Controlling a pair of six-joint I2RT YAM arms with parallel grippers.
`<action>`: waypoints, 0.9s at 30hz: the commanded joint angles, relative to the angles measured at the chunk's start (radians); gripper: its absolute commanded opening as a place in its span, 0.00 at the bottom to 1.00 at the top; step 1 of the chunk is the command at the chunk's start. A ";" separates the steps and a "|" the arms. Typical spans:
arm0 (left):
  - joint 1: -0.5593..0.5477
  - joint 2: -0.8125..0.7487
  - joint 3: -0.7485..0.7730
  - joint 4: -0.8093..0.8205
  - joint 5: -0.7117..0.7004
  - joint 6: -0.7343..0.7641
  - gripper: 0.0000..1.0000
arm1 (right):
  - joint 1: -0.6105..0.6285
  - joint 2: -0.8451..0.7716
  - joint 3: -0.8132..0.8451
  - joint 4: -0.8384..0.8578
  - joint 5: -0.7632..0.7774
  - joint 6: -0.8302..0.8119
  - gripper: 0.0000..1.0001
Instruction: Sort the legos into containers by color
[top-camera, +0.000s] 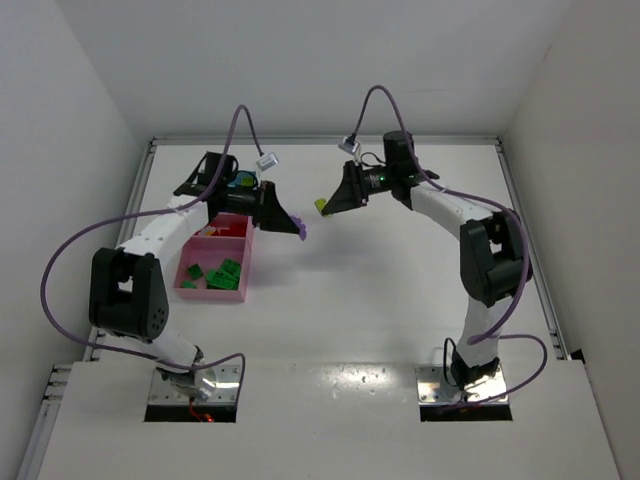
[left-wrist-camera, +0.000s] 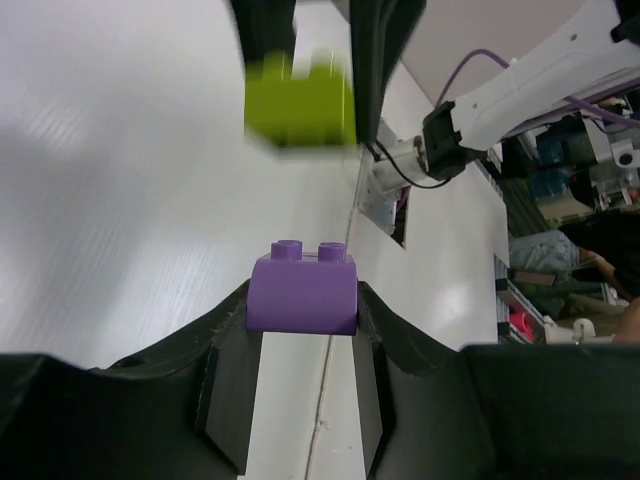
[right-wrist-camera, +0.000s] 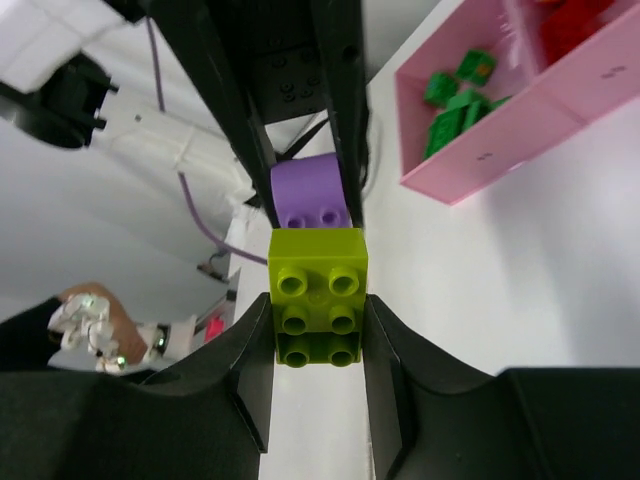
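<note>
The left fingers (left-wrist-camera: 228, 385) are clamped on the flat sides of a purple brick (left-wrist-camera: 302, 290). The right fingers (right-wrist-camera: 392, 360) pinch a yellow-green brick (right-wrist-camera: 318, 297). Both bricks hang in the air just right of the pink tray (top-camera: 212, 294), nearly meeting. They look light, rigid and slick, so side grips below the studs suit them. Open counter (top-camera: 400, 290) lies right of the tray, whose raised rim needs clearing.

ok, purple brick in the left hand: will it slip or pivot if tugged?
Probably rigid: the purple brick looks like hard moulded plastic and sits undeformed in the left hand. Likely light, since it is small and looks like a hollow toy piece. It may pivot or slip, because its smooth, flat sides are pinched only at the fingertips.
</note>
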 joint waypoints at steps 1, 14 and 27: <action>0.062 -0.081 -0.083 0.013 0.006 0.048 0.00 | -0.101 -0.063 0.009 0.034 0.015 0.014 0.00; 0.186 -0.057 0.010 0.004 -0.949 0.068 0.00 | -0.205 -0.160 -0.056 0.010 0.079 -0.041 0.00; 0.177 0.106 0.053 0.117 -1.186 0.025 0.00 | -0.205 -0.169 -0.047 -0.079 0.111 -0.115 0.00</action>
